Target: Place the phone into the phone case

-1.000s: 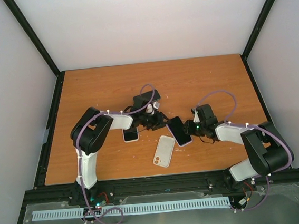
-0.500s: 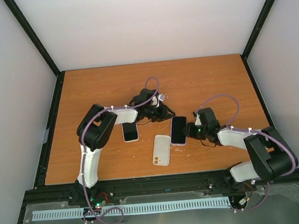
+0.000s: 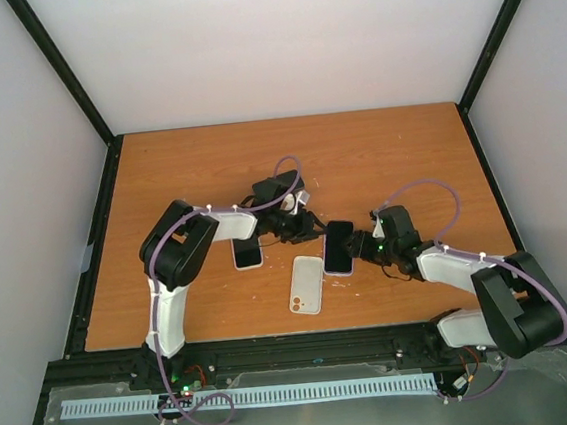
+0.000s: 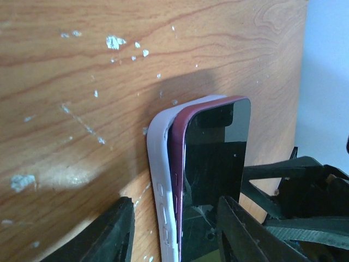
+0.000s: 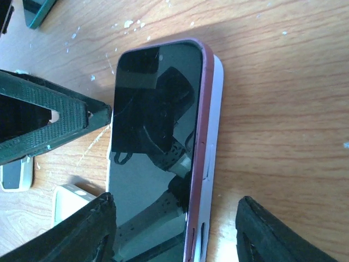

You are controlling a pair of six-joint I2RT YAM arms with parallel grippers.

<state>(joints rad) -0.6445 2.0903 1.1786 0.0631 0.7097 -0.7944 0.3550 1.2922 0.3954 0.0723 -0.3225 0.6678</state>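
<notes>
Phone [image 5: 155, 125], maroon-edged and screen-up, is lying mid-table [image 3: 160, 184] in the pale phone case [image 5: 214, 131], with its edge riding above the case wall. Right gripper [image 5: 175, 218] is straddling one long edge, jaws standing wide and clear of both sides. Left gripper [image 4: 174, 224] is straddling the opposite long edge, jaws moderately apart; whether they touch cannot be told.

We take this for a robotics lab test cell: a left arm [image 3: 172, 258] and a right arm [image 3: 498, 297] are bolted beside a wooden surface [image 3: 358, 155], boxed in by plain white panels [image 3: 277, 42] on black frame posts [image 3: 58, 63], with a slotted cable duct [image 3: 281, 395] below.
</notes>
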